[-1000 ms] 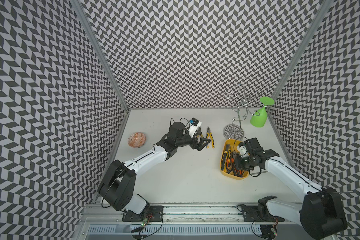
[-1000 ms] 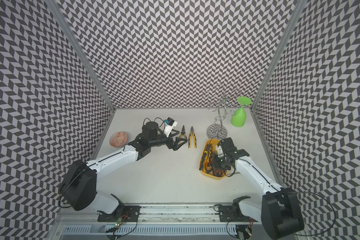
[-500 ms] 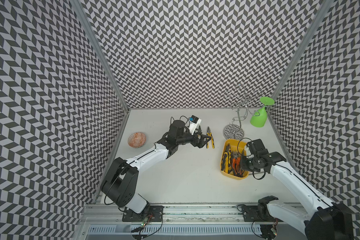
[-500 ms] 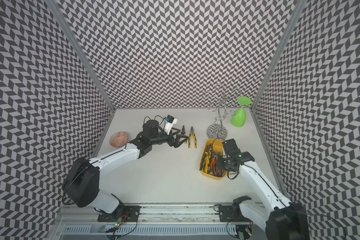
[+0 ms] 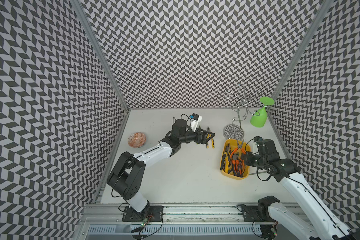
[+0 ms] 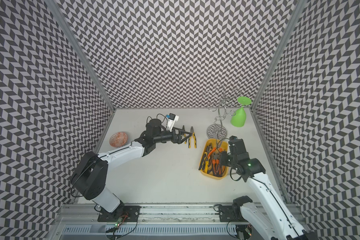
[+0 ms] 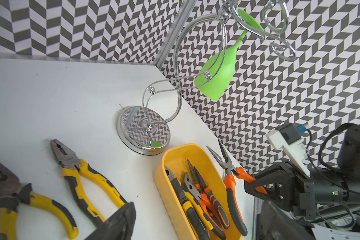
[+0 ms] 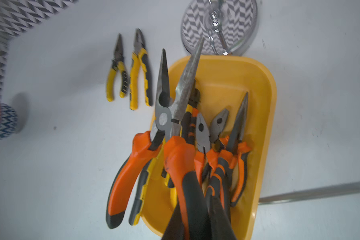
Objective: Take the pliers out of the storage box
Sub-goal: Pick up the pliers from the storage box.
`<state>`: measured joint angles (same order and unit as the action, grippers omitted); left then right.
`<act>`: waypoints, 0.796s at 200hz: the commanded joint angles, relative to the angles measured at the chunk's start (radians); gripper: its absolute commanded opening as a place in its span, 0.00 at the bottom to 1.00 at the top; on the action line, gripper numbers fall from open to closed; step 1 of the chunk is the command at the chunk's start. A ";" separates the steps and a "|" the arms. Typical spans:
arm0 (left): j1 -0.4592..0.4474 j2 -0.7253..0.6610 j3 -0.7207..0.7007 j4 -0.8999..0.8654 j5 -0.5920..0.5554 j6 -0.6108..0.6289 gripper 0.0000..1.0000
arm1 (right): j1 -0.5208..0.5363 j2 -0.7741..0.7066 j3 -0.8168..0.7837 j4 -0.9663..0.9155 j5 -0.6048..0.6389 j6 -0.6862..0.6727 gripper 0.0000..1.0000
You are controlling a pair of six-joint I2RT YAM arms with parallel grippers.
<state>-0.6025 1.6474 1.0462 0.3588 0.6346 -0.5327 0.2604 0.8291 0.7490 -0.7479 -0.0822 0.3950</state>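
Nearest us, the right hand (image 7: 255, 186) is pinched tight on one handle of a long-nosed, orange-and-black steel pliers (image 8: 176, 158). It holds them up over the shallow yellow plastic storage box (image 8: 247, 83), free handle dangling, nose aimed away from the robot. Under them a heap of pliers (image 5: 236, 164) lies lengthwise in the box. The likely drop spot sits to that hand's left and a touch farther. There two yellow-and-black pliers (image 6: 192, 138) lie side by side on the white bench (image 5: 185, 170), noses away too. The left hand (image 6: 186, 136) hovers over them, fingers spread, holding nothing.
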 commanded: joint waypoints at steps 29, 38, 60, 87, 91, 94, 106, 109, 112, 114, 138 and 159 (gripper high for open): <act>-0.029 0.025 0.063 0.078 0.142 -0.094 0.98 | 0.002 -0.183 -0.185 0.581 -0.283 -0.014 0.00; -0.031 0.022 0.058 0.097 0.155 -0.109 0.98 | 0.001 -0.209 -0.223 0.674 -0.306 0.017 0.00; -0.035 0.008 0.040 0.157 0.178 -0.140 0.98 | 0.002 -0.231 -0.295 0.851 -0.337 0.104 0.00; -0.045 0.016 0.035 0.199 0.177 -0.152 0.98 | 0.002 -0.162 -0.267 0.858 -0.384 0.104 0.00; -0.047 0.019 0.040 0.208 0.178 -0.161 0.98 | 0.002 -0.150 -0.258 0.852 -0.392 0.100 0.00; -0.049 0.023 0.042 0.214 0.178 -0.168 0.98 | 0.002 -0.143 -0.254 0.847 -0.397 0.096 0.00; -0.058 0.038 0.055 0.243 0.181 -0.198 0.96 | 0.003 -0.117 -0.242 0.850 -0.419 0.088 0.00; -0.061 0.043 0.061 0.250 0.183 -0.204 0.95 | 0.003 -0.114 -0.241 0.853 -0.421 0.087 0.00; -0.064 0.047 0.065 0.255 0.185 -0.209 0.94 | 0.003 -0.111 -0.242 0.857 -0.421 0.086 0.00; -0.066 0.051 0.070 0.258 0.186 -0.213 0.93 | 0.003 -0.110 -0.243 0.860 -0.422 0.086 0.00; -0.090 0.090 0.123 0.261 0.194 -0.223 0.82 | 0.005 -0.101 -0.251 0.896 -0.419 0.086 0.00; -0.095 0.124 0.155 0.270 0.197 -0.241 0.63 | 0.007 -0.086 -0.243 0.902 -0.434 0.078 0.00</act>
<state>-0.6872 1.7409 1.1526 0.5800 0.8085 -0.7433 0.2607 0.7372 0.4702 0.0185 -0.4797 0.4801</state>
